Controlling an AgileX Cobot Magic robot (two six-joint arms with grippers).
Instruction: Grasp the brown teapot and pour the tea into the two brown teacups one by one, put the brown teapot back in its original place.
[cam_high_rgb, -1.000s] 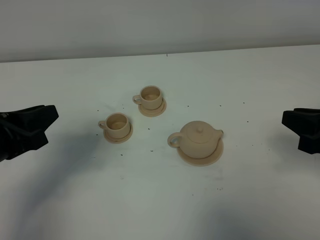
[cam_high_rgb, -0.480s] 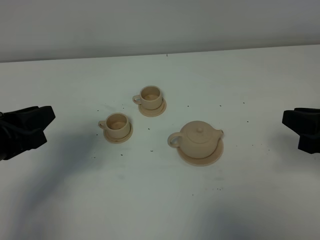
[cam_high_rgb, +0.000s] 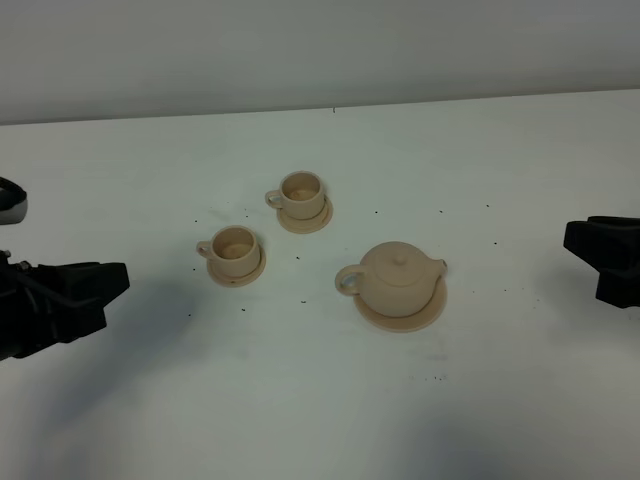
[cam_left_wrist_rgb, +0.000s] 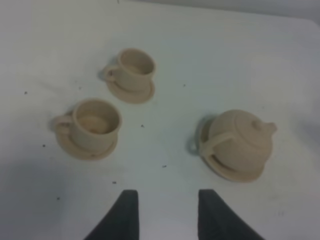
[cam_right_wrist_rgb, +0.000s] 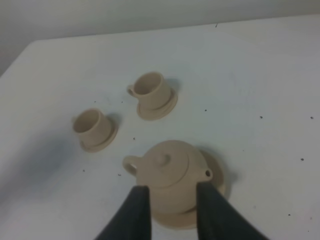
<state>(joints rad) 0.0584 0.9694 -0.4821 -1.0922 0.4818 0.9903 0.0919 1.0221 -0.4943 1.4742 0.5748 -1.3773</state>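
Hovering out at the left side of the table (cam_high_rgb: 320, 400), the left gripper (cam_high_rgb: 112, 285) points in toward the near cup (cam_high_rgb: 234, 247), fingers (cam_left_wrist_rgb: 127, 215) apart with nothing between them. Right gripper (cam_high_rgb: 590, 255) sits way over on the right, aimed inward too, fingers (cam_right_wrist_rgb: 210, 210) spread and gripping nothing, well apart from the teapot (cam_high_rgb: 398, 278). Teapot's a squat light-tan thing, knobbed lid on, loop handle facing left, short spout facing right, standing upright on its wide saucer (cam_high_rgb: 428, 312) a bit right of centre. Far cup (cam_high_rgb: 302, 192) and near cup match it, each on a small saucer (cam_high_rgb: 318, 222), handles facing left
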